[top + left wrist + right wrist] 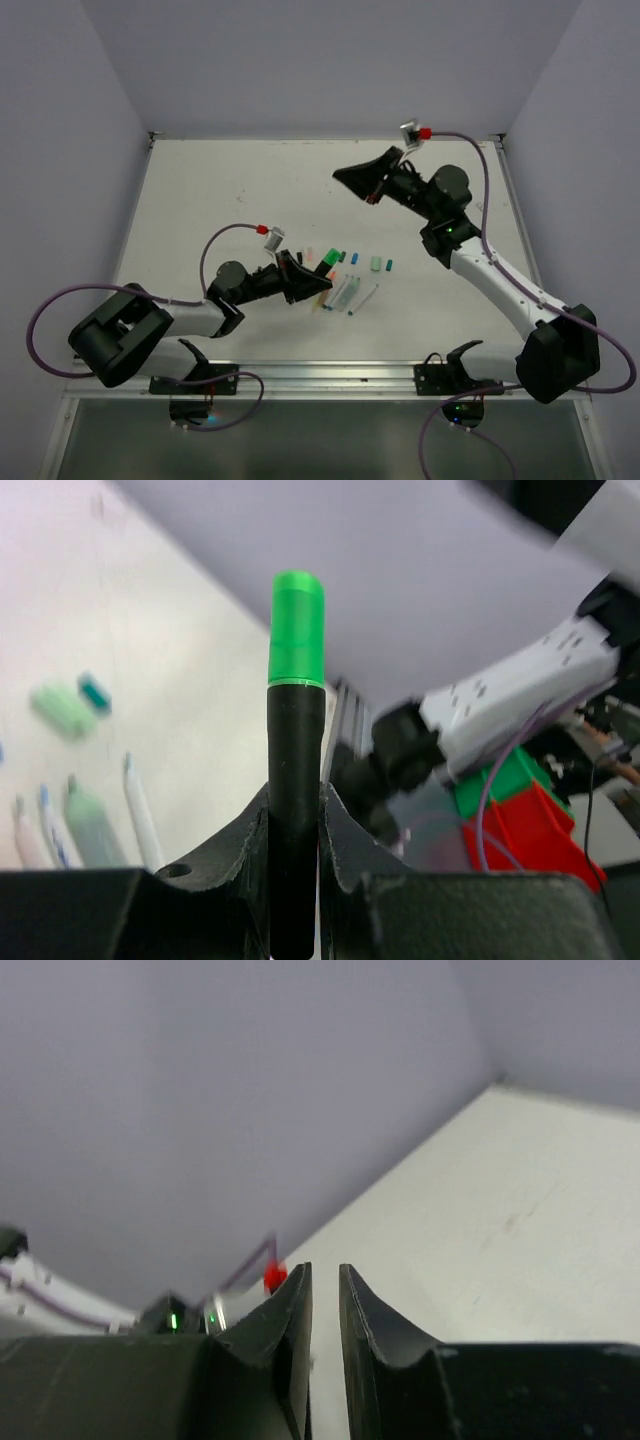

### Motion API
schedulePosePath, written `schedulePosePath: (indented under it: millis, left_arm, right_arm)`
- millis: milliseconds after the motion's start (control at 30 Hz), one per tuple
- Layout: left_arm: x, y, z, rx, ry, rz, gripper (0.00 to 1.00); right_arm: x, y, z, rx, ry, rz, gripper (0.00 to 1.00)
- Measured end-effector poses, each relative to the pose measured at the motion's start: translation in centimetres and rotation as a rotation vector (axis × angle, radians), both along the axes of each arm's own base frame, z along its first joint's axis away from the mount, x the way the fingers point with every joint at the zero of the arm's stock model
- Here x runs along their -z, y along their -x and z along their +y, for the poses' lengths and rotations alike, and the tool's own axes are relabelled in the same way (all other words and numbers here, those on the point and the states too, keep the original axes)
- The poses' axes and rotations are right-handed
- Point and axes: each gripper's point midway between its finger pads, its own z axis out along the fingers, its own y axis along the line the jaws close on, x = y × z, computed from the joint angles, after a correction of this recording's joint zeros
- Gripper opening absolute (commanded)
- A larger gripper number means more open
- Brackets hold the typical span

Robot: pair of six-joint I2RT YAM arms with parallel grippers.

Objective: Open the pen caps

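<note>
My left gripper (297, 825) is shut on the black barrel of a marker (297, 750), which stands up between its fingers. The marker's bright green pen cap (297, 630) is still on its top end. From above, this gripper (308, 277) sits over the cluster of pens, with the green cap (328, 259) poking out of it. My right gripper (345, 178) hangs raised over the far middle of the table, well away from the marker. Its jaws (325, 1295) stand almost together with only a slit between them and nothing in it.
Loose caps lie right of the left gripper: pink (309, 253), blue (356, 257), pale mint (376, 264) and a small teal one (389, 265). Several uncapped pens (345, 293) lie just below them. The mint cap (62, 708) and the pens (140, 815) also show at the left of the left wrist view.
</note>
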Motion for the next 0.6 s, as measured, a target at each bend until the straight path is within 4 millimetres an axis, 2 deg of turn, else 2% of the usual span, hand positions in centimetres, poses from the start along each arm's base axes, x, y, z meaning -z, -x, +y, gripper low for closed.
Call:
schedulePosePath:
  millis: [33,67,133,167,200,267,300,333,400,567,600]
  left_arm:
    - [2.7,1.2,0.0,0.039,-0.06,0.064,0.0]
    - [4.5,1.9,0.1,0.062,-0.102,0.111,0.0]
    - [7.5,3.2,0.4,0.097,-0.176,0.2,0.0]
    - [8.1,3.5,0.5,0.105,-0.194,0.22,0.0]
    - [8.2,3.5,0.5,0.107,-0.198,0.224,0.0]
    - [7.9,3.6,0.6,0.108,-0.197,0.218,0.0]
    - [7.6,3.6,0.6,0.108,-0.191,0.21,0.0]
    - [7.3,3.5,0.5,0.108,-0.186,0.203,0.0]
    - [6.2,3.2,0.3,0.103,-0.167,0.178,0.0]
    - [3.1,1.7,-0.4,0.064,-0.111,0.108,0.0]
    - [2.6,1.3,-0.4,0.054,-0.102,0.099,0.0]
  right_arm:
    - [-2.2,-1.5,-1.2,0.071,-0.036,-0.06,0.0]
    - [-4.7,-2.6,-2.5,0.133,-0.076,-0.132,0.0]
    - [-9.2,-3.2,-4.6,0.209,-0.149,-0.243,0.0]
    - [-10.9,-2.7,-5.0,0.213,-0.175,-0.288,0.0]
    - [-12.1,-2.0,-5.1,0.206,-0.195,-0.322,0.08]
    - [-12.9,-0.8,-5.0,0.178,-0.208,-0.349,0.23]
    - [-12.7,-0.4,-4.8,0.159,-0.205,-0.344,0.42]
    - [-12.1,-0.2,-4.7,0.149,-0.2,-0.332,0.48]
    - [-9.7,-0.2,-4.3,0.129,-0.166,-0.291,0.59]
    - [-0.5,-0.1,-3.4,0.101,-0.059,-0.087,0.66]
    - [0.7,0.1,-3.3,0.095,-0.045,-0.061,0.66]
